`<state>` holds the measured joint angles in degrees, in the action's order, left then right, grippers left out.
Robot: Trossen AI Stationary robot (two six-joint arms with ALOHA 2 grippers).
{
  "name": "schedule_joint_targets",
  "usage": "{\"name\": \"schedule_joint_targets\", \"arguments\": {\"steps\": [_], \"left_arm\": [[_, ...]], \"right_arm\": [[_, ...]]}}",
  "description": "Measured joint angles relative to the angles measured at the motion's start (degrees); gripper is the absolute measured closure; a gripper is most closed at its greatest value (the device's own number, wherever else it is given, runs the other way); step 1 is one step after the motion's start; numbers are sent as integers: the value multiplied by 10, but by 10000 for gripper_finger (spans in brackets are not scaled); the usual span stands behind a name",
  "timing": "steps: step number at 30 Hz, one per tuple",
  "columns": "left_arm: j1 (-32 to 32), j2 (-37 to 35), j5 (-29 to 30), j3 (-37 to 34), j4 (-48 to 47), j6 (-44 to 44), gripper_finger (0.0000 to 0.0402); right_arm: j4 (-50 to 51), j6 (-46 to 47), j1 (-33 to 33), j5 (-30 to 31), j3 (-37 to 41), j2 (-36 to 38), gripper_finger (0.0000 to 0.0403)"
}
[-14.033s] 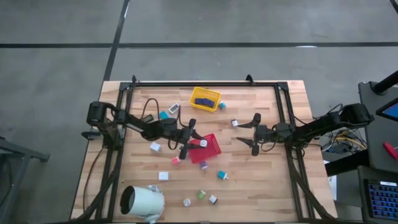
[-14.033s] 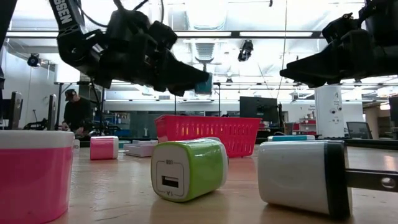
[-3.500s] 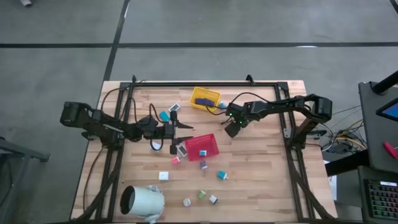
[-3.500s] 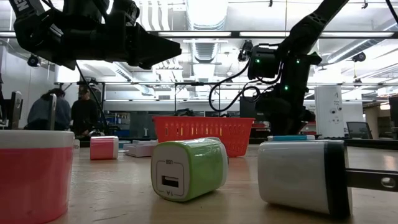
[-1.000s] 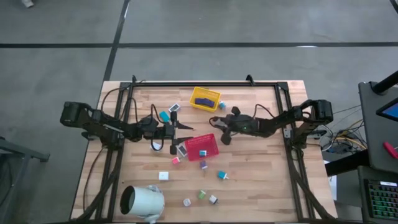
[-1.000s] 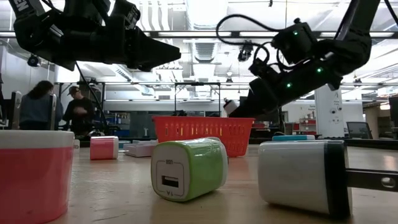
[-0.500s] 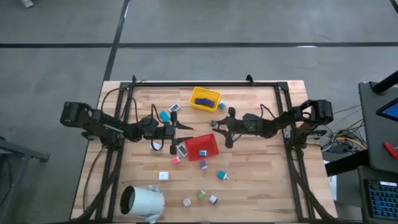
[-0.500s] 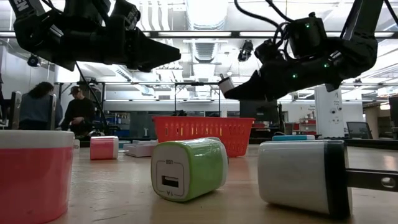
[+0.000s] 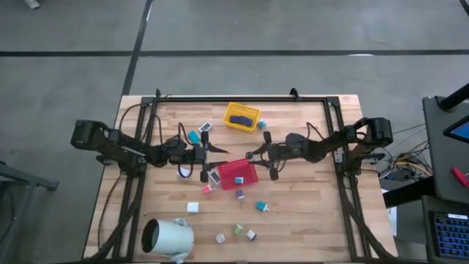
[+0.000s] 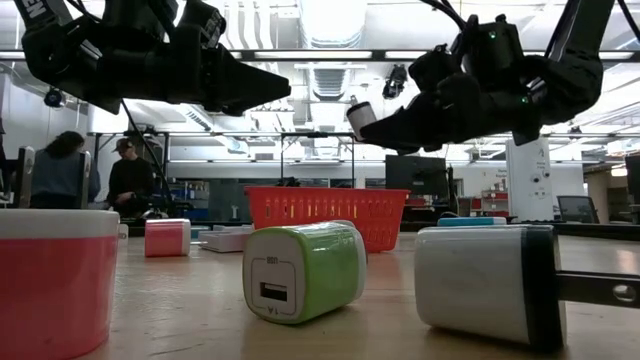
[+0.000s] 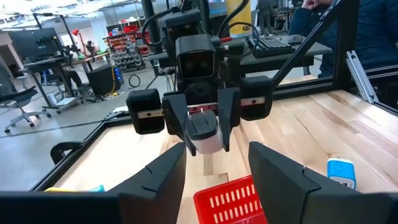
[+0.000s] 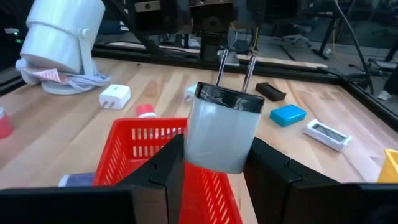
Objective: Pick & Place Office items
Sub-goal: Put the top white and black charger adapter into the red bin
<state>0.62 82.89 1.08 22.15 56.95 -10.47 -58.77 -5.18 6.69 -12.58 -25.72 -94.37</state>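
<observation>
Right hand (image 12: 211,163) clamps a white charger (image 12: 222,134) above the red tray (image 12: 134,163).

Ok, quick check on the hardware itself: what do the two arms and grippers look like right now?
Both arms are dark, slim and jointed, with loose black cables looping alongside. The left gripper and right gripper have two dark, wedge-shaped fingers each. White lettering runs along the left arm in the low view; the right arm carries small green lights.
</observation>
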Motion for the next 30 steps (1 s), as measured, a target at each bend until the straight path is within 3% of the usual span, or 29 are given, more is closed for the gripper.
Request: {"name": "schedule_joint_targets", "arguments": {"steps": [6, 16, 30], "left_arm": [[0, 0, 0, 0, 0, 0, 225], [-1, 0, 9, -4, -1, -5, 225], [-7, -7, 20, -18, 5, -11, 225]], "right_arm": [[21, 7, -9, 1, -18, -10, 278], [51, 7, -27, 3, -87, -86, 278], [272, 5, -35, -9, -187, -100, 278]]}}
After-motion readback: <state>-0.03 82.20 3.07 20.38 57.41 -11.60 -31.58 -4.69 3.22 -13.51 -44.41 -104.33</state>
